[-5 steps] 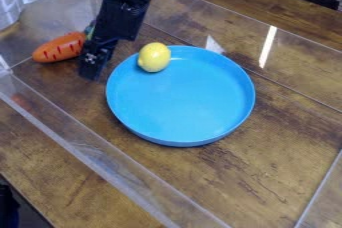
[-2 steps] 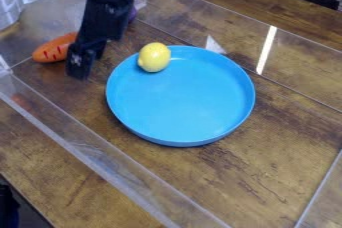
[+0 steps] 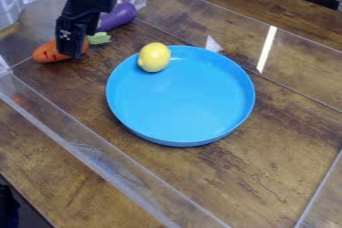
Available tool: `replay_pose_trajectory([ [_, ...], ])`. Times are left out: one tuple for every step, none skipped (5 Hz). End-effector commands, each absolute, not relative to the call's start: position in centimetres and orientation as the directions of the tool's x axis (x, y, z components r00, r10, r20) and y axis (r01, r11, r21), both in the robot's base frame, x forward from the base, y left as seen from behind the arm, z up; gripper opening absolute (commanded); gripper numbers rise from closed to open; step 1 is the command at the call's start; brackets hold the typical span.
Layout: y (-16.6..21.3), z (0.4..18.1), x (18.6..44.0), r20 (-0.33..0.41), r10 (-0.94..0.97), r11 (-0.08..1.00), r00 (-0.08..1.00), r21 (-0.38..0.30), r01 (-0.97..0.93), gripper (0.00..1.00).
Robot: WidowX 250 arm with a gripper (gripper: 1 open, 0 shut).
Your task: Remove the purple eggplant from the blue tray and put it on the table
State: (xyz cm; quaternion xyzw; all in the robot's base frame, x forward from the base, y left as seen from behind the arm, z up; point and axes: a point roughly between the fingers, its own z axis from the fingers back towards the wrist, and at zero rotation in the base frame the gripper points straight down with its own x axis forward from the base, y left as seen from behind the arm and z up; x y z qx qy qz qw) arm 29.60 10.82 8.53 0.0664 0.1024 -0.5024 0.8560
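Note:
The purple eggplant (image 3: 120,14) lies on the table (image 3: 80,152) at the upper left, outside the blue tray (image 3: 201,107) and just right of my arm. My gripper (image 3: 71,48) points down, left of the eggplant and apart from it. Its dark jaws stand open with nothing held. The gripper tips hang right over the orange carrot (image 3: 51,53). A yellow lemon (image 3: 154,57) rests inside the tray near its upper left rim.
The carrot lies on the table left of the tray, partly hidden by the gripper. Clear upright panels wall in the wood planks, and the edge of one runs diagonally along the lower left. A dark object stands at the far top right.
My arm has moved left and upward in the view, away from the tray's rim. The eggplant, hidden behind the arm before, now shows on the table.

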Motion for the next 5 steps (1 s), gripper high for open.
replay_pose_trajectory([
  [10.2, 9.7, 31.7, -0.225, -0.84, 0.491, 0.493, 0.071, 0.869, 1.0],
  [11.1, 8.0, 32.4, -0.224, -0.856, 0.459, 0.466, 0.084, 0.884, 1.0],
  [12.1, 5.9, 32.5, -0.223, -0.867, 0.438, 0.446, 0.085, 0.895, 1.0],
  [13.0, 4.4, 32.5, -0.213, -0.88, 0.414, 0.425, 0.096, 0.905, 1.0],
  [13.6, 4.8, 32.2, -0.191, -0.872, 0.437, 0.45, 0.105, 0.893, 1.0],
])
